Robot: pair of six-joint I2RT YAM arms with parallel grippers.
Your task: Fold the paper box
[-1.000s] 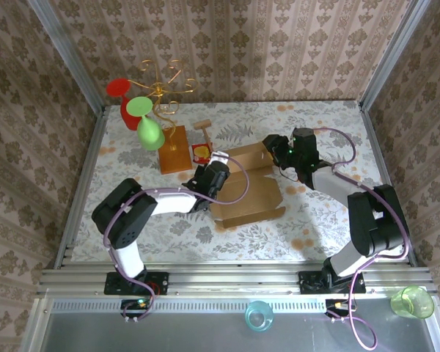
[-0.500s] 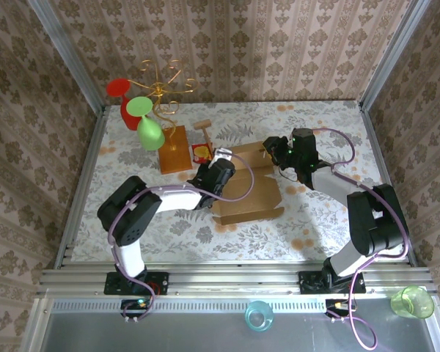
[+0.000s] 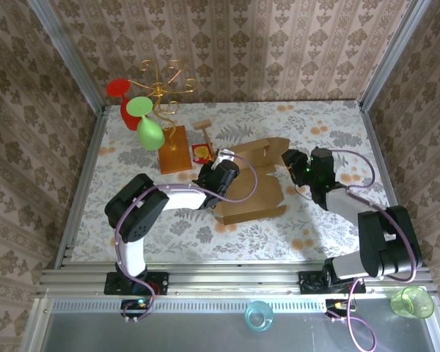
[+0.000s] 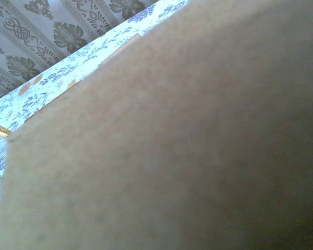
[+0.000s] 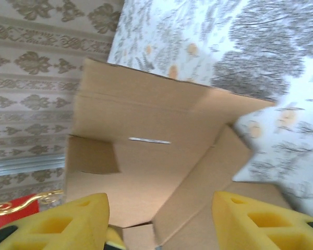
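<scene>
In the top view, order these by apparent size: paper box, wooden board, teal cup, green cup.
1. paper box, clearly largest.
2. wooden board and green cup look about alike. The cup may stand closer to the camera, so I won't rank this pair.
3. teal cup, smallest.

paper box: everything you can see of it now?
Plain brown cardboard, die-cut, part folded: the paper box lies on the table, base flat, far flaps raised, a thin slit in one panel. The left gripper is at its left edge, cardboard close against its camera; the right gripper, open, faces its right flaps.
</scene>
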